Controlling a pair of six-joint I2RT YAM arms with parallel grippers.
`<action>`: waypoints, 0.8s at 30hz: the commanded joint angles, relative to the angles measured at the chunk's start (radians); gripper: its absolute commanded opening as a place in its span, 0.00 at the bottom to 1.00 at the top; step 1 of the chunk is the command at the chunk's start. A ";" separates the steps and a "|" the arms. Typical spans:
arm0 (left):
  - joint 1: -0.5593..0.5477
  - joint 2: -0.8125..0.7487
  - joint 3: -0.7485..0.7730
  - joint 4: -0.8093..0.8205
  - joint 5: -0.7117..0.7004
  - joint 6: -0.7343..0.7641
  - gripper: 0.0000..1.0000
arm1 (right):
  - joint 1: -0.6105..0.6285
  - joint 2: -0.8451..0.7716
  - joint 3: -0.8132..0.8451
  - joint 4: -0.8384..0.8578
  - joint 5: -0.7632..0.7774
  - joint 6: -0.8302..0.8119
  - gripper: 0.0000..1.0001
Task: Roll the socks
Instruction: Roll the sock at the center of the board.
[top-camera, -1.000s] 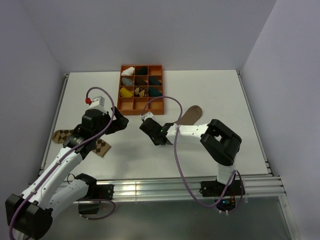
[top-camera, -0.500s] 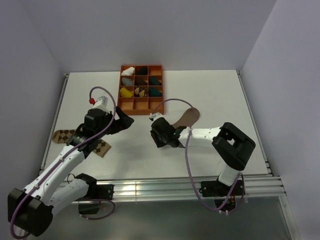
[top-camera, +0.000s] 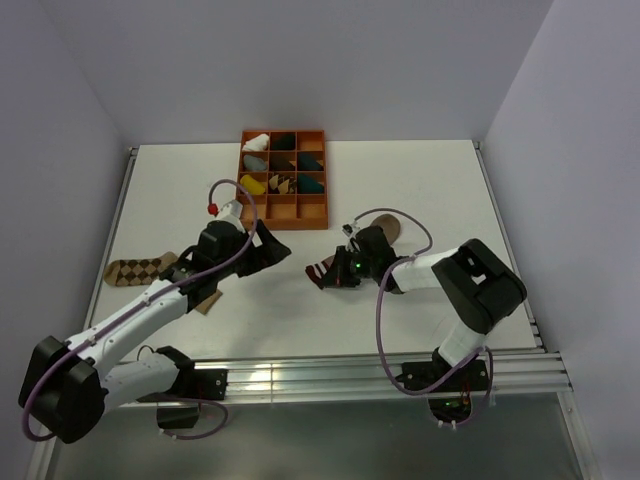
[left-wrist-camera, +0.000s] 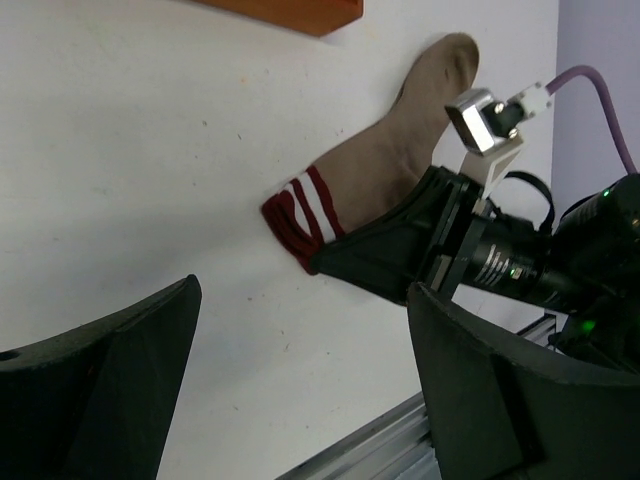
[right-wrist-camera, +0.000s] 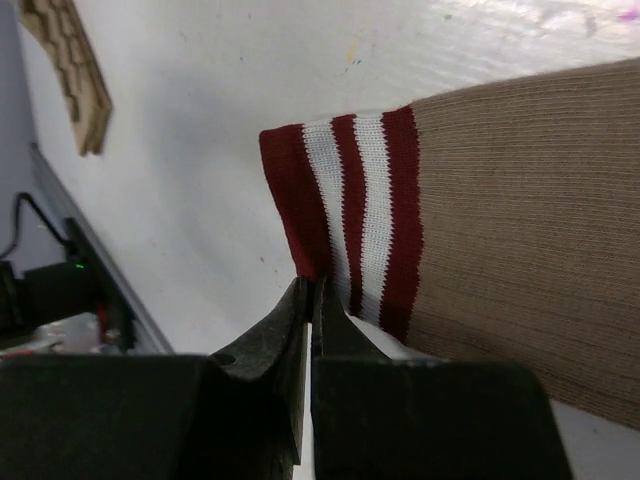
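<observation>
White table fills the overhead view, boxed in by pale lavender walls, with two robot arms bolted at its near edge. At the far centre sits an orange tray divided into a grid of small compartments. Its back row holds a white bundle on the left and a black bundle beside it. The next row holds a pale grey bundle, a dark bundle and a teal bundle. The third row holds a yellow bundle, a brown patterned bundle and a second teal bundle. In front of the tray, right of centre, the tan sock lies flat on the table, its toe toward the far right and its dark red-and-white striped cuff pointing to the near left. The right gripper is closed tight, its fingertips pinching the edge of that cuff. The argyle sock lies flat at the left side of the table, partly hidden under the left arm, well apart from the tan sock. The left gripper hangs over bare table just left of the striped cuff, its jaws spread wide and holding nothing.
</observation>
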 joint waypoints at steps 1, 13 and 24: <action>-0.044 0.044 -0.018 0.089 -0.028 -0.065 0.89 | -0.047 0.021 -0.027 0.159 -0.135 0.096 0.00; -0.144 0.306 -0.008 0.246 -0.076 -0.233 0.73 | -0.093 0.077 -0.054 0.213 -0.191 0.102 0.00; -0.167 0.503 0.061 0.287 -0.103 -0.265 0.67 | -0.094 0.070 -0.057 0.196 -0.171 0.078 0.00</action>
